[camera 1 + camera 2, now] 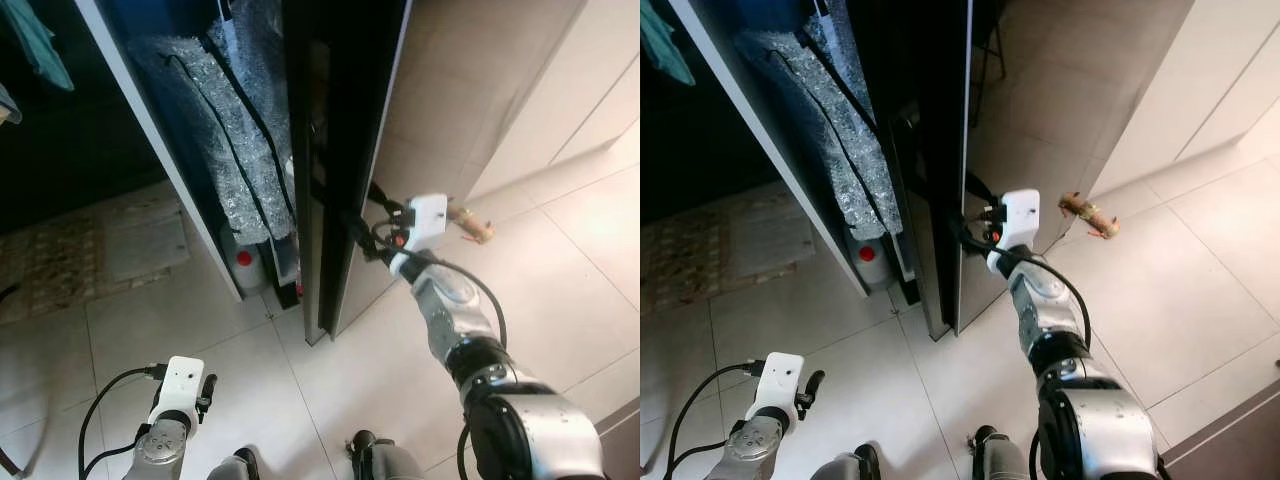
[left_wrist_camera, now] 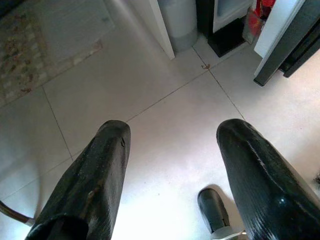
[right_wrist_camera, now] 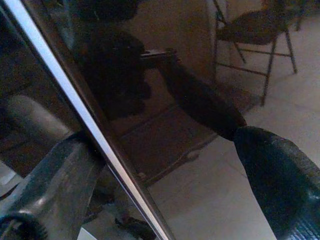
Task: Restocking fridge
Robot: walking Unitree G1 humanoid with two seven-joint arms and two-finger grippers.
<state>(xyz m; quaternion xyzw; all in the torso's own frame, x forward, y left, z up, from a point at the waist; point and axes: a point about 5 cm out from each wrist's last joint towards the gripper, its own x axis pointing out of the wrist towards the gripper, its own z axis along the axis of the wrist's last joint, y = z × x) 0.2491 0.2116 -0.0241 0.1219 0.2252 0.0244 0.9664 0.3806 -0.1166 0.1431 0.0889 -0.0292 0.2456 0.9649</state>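
The tall black fridge door (image 1: 340,150) stands ajar, edge-on to me. My right gripper (image 1: 358,225) is at that edge about halfway down, one finger on the glossy front and the other behind the edge. In the right wrist view the front finger (image 3: 270,165) touches its own reflection on the door (image 3: 165,100). In the gap beside the fridge I see a silver bubble-foil bag (image 1: 230,130) and, low down, a white bottle with a red cap (image 1: 245,262). My left gripper (image 1: 205,390) hangs low over the floor, open and holding nothing (image 2: 172,150).
A patterned rug (image 1: 70,250) lies on the floor to the left. A small brown object (image 1: 470,222) lies on the tiles right of the door, near a white cabinet wall (image 1: 560,90). Pale tiled floor (image 2: 165,100) spreads below the fridge; my own feet show at the bottom.
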